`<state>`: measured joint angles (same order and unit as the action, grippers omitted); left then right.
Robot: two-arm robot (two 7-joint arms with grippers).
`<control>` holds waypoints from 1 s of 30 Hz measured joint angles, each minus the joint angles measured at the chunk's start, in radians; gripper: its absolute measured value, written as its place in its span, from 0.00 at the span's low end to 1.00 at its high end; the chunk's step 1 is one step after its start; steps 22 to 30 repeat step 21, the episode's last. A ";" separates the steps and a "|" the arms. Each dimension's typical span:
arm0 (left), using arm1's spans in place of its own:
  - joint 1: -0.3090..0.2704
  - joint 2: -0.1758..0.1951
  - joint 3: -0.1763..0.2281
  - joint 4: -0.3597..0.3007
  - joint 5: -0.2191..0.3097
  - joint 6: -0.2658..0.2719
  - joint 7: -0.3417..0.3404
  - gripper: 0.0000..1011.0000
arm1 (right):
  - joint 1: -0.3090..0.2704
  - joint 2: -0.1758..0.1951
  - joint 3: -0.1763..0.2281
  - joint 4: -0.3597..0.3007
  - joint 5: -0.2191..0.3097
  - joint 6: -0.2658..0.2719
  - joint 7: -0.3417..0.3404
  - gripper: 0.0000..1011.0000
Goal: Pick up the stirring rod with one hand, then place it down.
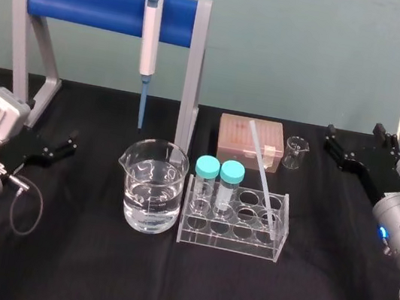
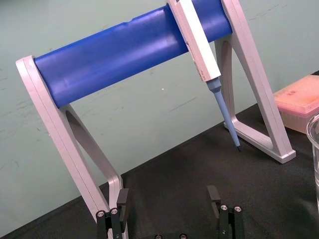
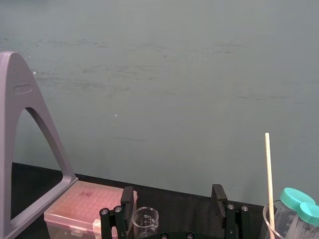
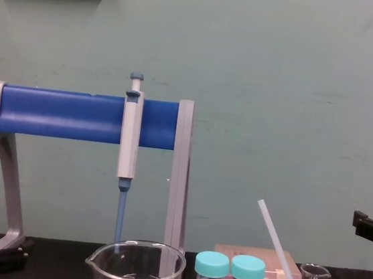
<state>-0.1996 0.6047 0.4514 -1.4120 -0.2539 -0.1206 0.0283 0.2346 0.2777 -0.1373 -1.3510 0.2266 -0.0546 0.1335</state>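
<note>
Black cloth is covering the desk [image 1: 161, 296], where one grey-and-blue stand [image 1: 86, 1] is carrying one pipette [image 1: 151, 32]. One large beaker [image 1: 150, 188] is sitting just beside one clear rack [image 1: 227, 242]. The rack is holding two teal-capped tubes [image 1: 208, 168] and the single stirring rod [image 1: 262, 169], which is leaning tilted out of a hole near the rack's right end. The rod is looking light, stiff, slick and probably brittle, and its free upper half is offering the best hold. The left gripper [image 1: 71, 143] and right gripper [image 1: 353, 136] are hanging at the desk's sides, fingers spread wide and gripping nothing.
</note>
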 joint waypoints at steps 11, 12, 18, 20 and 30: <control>0.000 0.000 0.000 0.000 0.000 0.000 0.000 0.99 | 0.000 0.001 0.000 -0.001 0.001 -0.001 0.001 0.99; 0.000 0.000 0.000 0.000 0.000 0.000 0.000 0.99 | 0.000 0.001 0.000 -0.001 0.001 -0.001 0.001 0.99; 0.000 0.000 0.000 0.000 0.000 0.000 0.000 0.99 | 0.000 0.001 0.000 -0.001 0.001 -0.001 0.002 0.99; 0.000 0.000 0.000 0.000 0.000 0.000 0.000 0.99 | 0.000 0.001 0.000 -0.001 0.001 -0.001 0.002 0.99; 0.000 0.000 0.000 0.000 0.000 0.000 0.000 0.99 | 0.000 0.001 0.000 -0.001 0.001 -0.001 0.002 0.99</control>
